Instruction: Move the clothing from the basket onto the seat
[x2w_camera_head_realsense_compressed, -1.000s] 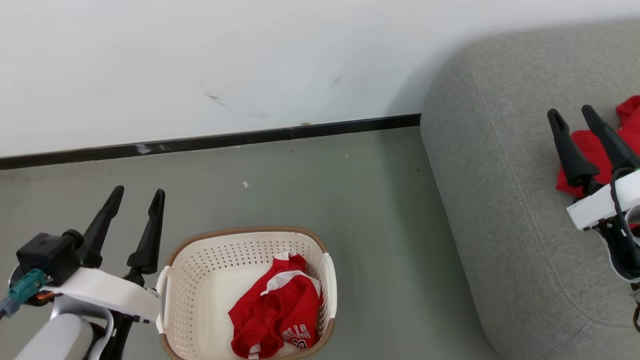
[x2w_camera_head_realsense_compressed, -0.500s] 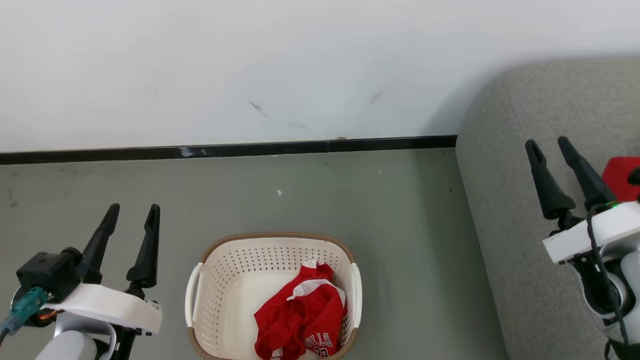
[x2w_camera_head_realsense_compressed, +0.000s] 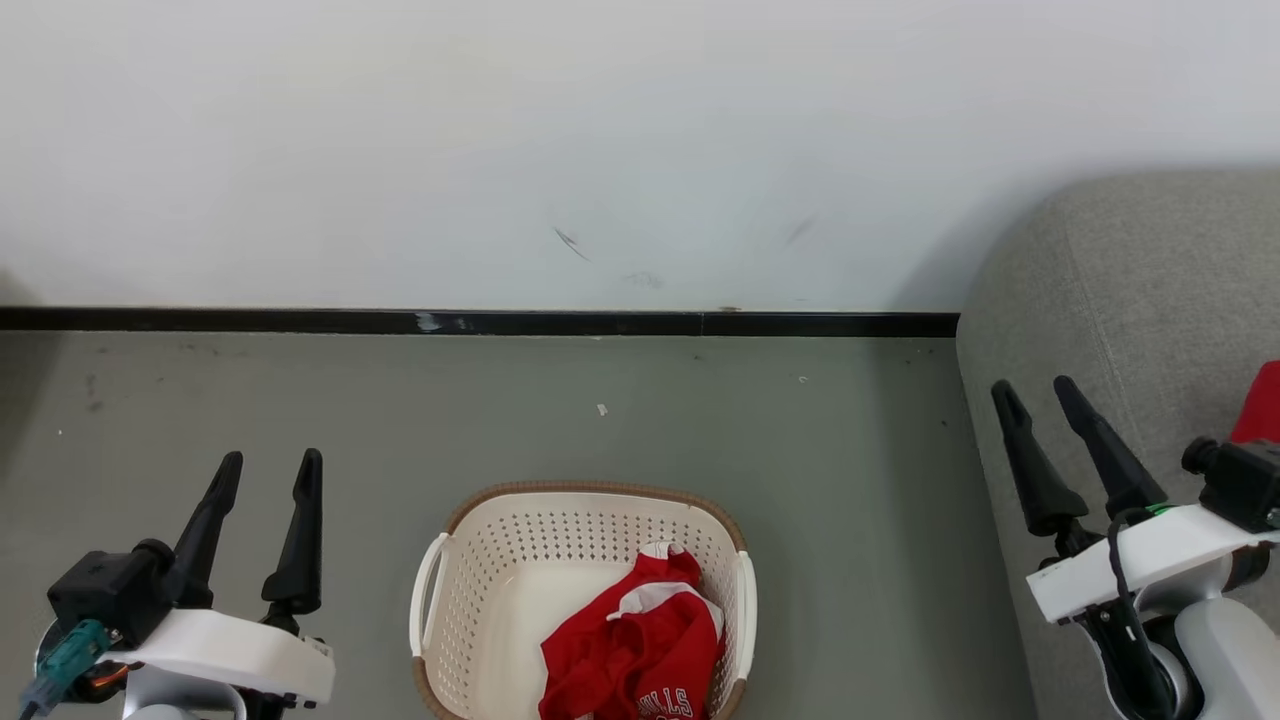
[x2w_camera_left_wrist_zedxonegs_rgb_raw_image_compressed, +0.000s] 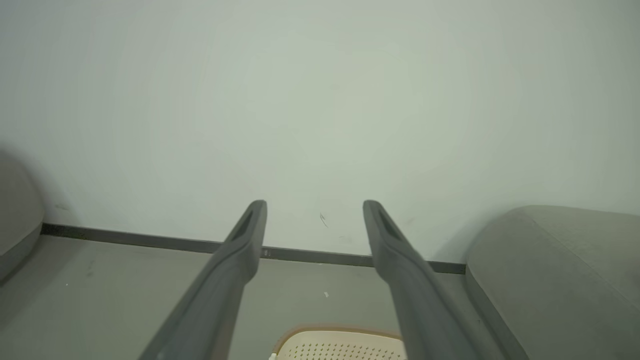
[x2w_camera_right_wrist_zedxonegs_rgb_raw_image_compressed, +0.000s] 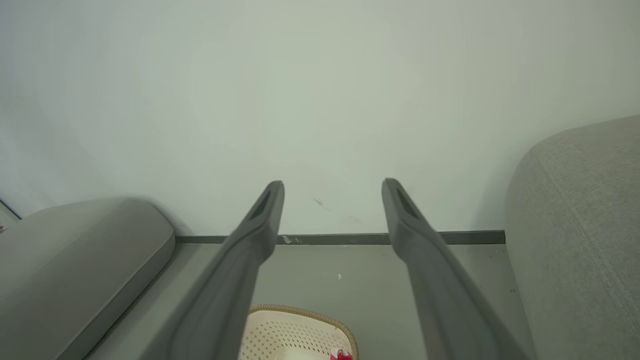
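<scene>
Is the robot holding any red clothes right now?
No. The left gripper and right gripper are both open and empty; one red garment lies in the basket.

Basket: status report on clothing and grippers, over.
Left gripper and right gripper open, holding nothing. One red garment in basket; another red piece on seat. Nothing seen blocking the basket.

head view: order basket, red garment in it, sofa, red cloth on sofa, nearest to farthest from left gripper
From the left gripper:
1. basket, just right of it
2. red garment, in the basket's right half
3. sofa, far right
4. red cloth, on the sofa, right edge
</scene>
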